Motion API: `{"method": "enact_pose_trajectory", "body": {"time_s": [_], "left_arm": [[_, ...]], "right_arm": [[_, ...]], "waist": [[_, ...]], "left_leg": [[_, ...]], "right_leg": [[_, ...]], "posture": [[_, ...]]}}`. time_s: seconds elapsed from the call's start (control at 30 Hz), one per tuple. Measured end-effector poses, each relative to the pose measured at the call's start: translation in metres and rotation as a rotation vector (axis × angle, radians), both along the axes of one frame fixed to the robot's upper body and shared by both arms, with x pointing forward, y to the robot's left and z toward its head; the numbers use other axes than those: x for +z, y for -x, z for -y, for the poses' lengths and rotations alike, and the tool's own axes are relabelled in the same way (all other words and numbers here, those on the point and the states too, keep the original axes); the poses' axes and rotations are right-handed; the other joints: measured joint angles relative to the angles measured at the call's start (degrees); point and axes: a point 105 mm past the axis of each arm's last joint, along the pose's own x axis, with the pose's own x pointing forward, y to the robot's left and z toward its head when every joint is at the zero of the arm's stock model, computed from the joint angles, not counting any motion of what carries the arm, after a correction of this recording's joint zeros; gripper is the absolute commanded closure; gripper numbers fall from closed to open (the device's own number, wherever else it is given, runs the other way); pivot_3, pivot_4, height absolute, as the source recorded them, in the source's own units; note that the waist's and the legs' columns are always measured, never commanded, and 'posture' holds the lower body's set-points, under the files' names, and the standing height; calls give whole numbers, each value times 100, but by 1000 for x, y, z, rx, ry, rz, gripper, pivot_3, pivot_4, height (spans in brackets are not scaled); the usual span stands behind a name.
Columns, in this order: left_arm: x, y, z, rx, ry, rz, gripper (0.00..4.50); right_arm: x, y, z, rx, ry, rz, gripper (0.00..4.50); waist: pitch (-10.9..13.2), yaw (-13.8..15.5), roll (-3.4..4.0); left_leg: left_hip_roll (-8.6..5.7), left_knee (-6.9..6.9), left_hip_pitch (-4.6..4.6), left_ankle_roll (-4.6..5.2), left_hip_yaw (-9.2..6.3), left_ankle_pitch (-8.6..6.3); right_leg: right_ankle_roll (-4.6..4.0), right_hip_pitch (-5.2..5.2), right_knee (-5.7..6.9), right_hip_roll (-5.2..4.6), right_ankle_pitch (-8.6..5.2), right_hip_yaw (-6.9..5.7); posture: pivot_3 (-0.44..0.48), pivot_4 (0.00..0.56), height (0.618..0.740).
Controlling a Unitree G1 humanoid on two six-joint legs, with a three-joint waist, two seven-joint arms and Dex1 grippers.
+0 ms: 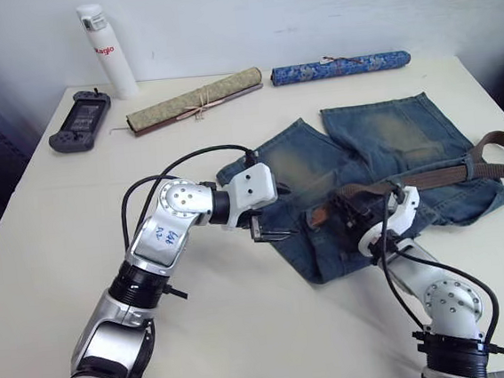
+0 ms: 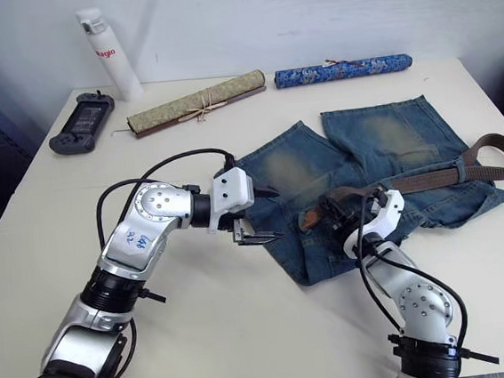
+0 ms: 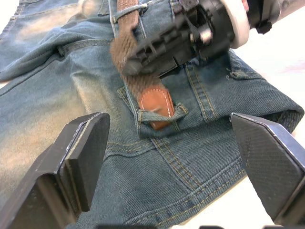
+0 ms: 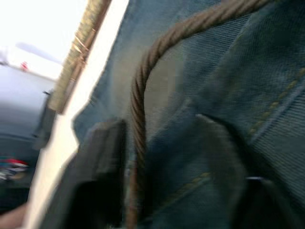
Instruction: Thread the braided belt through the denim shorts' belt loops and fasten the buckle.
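The belt (image 1: 429,175) lies along the waistband of the shorts (image 1: 375,168), its long axis running across the table (image 1: 248,332) from the robot's right toward its left. At the right end it curls into a loop past the edge of the shorts. Its leather tip (image 3: 156,107) points toward the left gripper (image 1: 270,232) and sits tucked under a belt loop (image 3: 162,115) near the fly. The shorts lie flat on the right half of the table, legs pointing away from the robot, waistband nearest it.

The left gripper hovers just beside the left edge of the shorts, fingers (image 3: 83,152) spread wide, holding nothing and touching nothing. The right gripper (image 1: 361,203) rests on the waistband over the belt; in the right wrist view the braided strap runs between its two fingers (image 4: 102,162), but whether they grip it cannot be told.
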Motion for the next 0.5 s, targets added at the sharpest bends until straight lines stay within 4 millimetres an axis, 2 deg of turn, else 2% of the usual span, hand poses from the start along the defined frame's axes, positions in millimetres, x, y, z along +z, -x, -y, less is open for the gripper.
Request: {"method": "enact_pose_trajectory", "body": {"time_s": [0.13, 0.23, 0.4, 0.5], "left_arm": [[0, 0, 0, 0, 0, 2, 0], [0, 0, 0, -3, 0, 8, 0], [1, 0, 0, -4, -1, 13, 0], [1, 0, 0, -5, 0, 15, 0]], "right_arm": [[14, 0, 23, -93, -141, -17, 1915], [27, 1, 30, -106, -207, 1, 1915], [31, 2, 35, -112, -239, -6, 1915], [27, 0, 36, -111, -249, -28, 2738]], "waist": [[2, 13, 3], [2, -5, 3], [2, -17, 4], [2, -16, 4]], "left_leg": [[-1, 0, -3, 0, 0, 0], [-1, 0, -3, 0, 0, 0], [-1, 0, -4, 1, 1, 1], [-1, 0, -4, 2, 1, 1]], "right_leg": [[0, -2, 0, 0, 0, 0], [0, -3, 3, 1, 0, -1], [0, -3, 26, 1, 0, 0], [0, -3, 26, 1, 0, 0]], "posture": [[0, 150, 686], [0, 150, 686], [0, 150, 686], [0, 150, 686]]}}
